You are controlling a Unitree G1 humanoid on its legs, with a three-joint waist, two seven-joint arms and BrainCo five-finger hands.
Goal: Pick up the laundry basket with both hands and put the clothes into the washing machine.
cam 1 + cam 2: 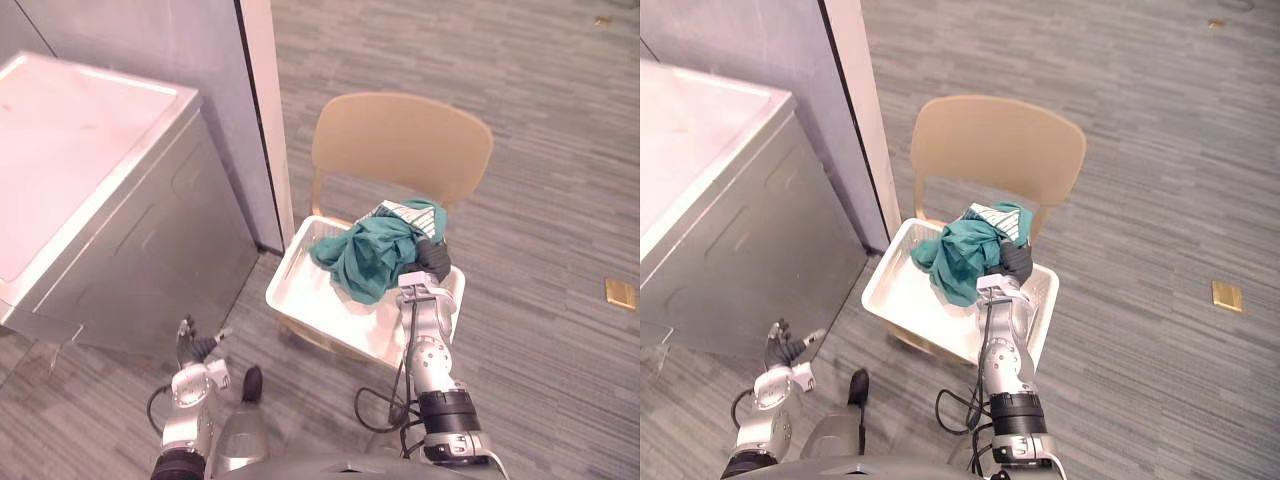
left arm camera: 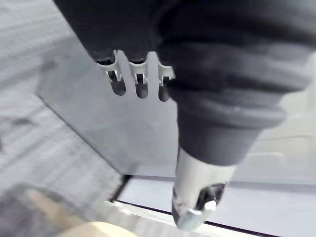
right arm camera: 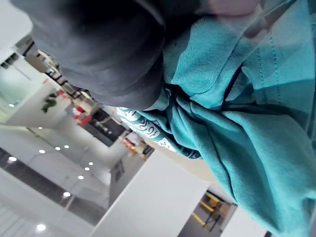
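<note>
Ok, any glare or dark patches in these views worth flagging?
Left eye view: soft glare whitens the top of the washing machine, and its side is darker. Right wrist view: the dark cover of the right hand sits close before the teal clothes, with small bright lights beyond.

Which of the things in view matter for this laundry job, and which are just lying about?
For the job: laundry basket; teal clothes in it; washing machine; right hand at the clothes; left hand low beside the machine.

Just there: tan chair under the basket; brass floor plate off to the right.
</note>
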